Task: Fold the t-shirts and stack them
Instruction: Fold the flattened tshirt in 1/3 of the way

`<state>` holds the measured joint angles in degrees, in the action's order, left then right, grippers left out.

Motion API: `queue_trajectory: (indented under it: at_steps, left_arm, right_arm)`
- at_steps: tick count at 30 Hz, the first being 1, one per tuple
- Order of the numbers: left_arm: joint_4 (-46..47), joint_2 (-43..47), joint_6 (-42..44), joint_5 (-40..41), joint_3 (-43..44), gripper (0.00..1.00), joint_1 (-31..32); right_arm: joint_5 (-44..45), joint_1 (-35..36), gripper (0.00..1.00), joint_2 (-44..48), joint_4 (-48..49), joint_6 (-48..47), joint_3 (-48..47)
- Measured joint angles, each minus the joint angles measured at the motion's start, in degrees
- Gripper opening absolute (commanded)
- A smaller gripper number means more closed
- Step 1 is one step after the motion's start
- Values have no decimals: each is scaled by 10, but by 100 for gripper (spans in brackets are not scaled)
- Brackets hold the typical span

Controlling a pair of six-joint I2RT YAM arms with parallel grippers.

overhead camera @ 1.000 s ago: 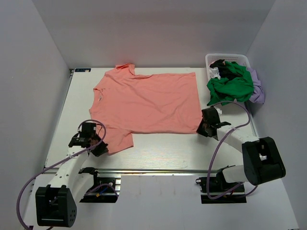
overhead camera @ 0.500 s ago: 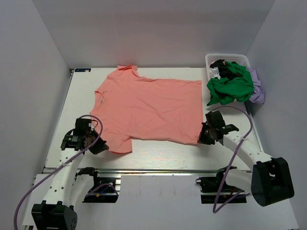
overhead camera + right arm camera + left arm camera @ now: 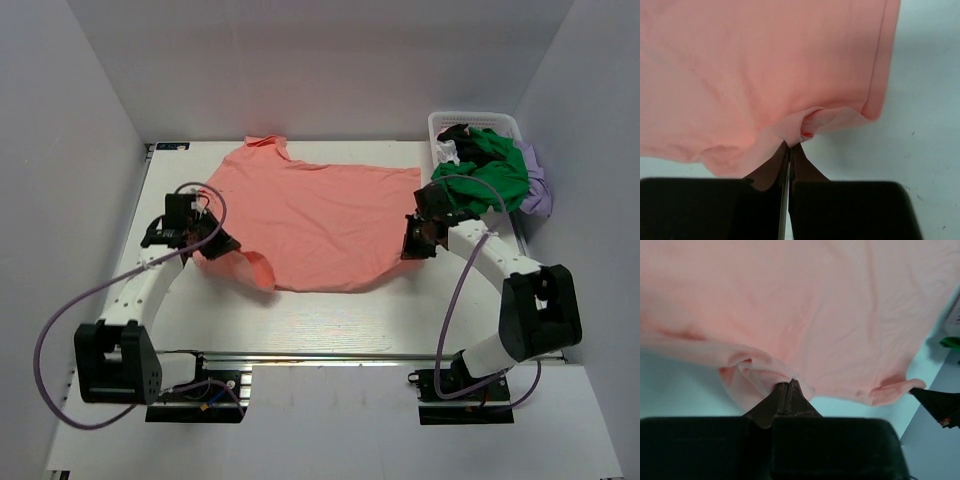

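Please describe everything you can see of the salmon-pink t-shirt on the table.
The salmon-pink short-sleeved cloth t-shirt lies spread on the white table, sleeves at the left, hem at the right. It looks soft, thin and lightly creased. The left gripper is shut on cloth by the near sleeve, the right gripper on the near hem corner; both spots bunch up.

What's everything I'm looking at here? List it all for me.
salmon-pink t-shirt: one, salmon-pink, spread mid-table
green t-shirt: one, bright green, heaped in the basket
lilac cloth: one, lilac, over the basket's right side
dark cloth: one, black, basket's far left
basket: one, white, far right corner
table: one, white
arms: two, white and black, near edge
left gripper: one, black, shut on the salmon-pink t-shirt
right gripper: one, black, likewise
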<state>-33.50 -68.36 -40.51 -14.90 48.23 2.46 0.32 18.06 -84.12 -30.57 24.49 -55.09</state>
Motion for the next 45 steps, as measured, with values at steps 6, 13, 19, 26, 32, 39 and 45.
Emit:
queue_trajectory:
  at_steps: [6, 13, 19, 26, 32, 39, 45]
  left_arm:
    - [94, -130, 16, -16, 105, 0, 0]
    - [145, -220, 37, -14, 195, 0, -3]
    - [173, -278, 70, -5, 272, 0, -5]
    - [188, -345, 97, 5, 334, 0, -10]
    - [196, -412, 107, 9, 379, 0, -19]
    - [196, -480, 110, 15, 430, 0, -31]
    - [190, -569, 113, 2, 527, 62, -35]
  right_arm:
    - [11, -5, 0, -63, -18, -7, -88]
    - [15, -20, 0, -118, -38, -10, -165]
    - [25, -34, 0, -153, -52, -16, -224]
    - [37, -52, 0, -205, -66, -18, -294]
    - [51, -70, 0, -252, -85, 2, -337]
    - [56, -80, 0, -298, -101, 18, -371]
    - [58, -80, 26, -329, -108, 29, -395]
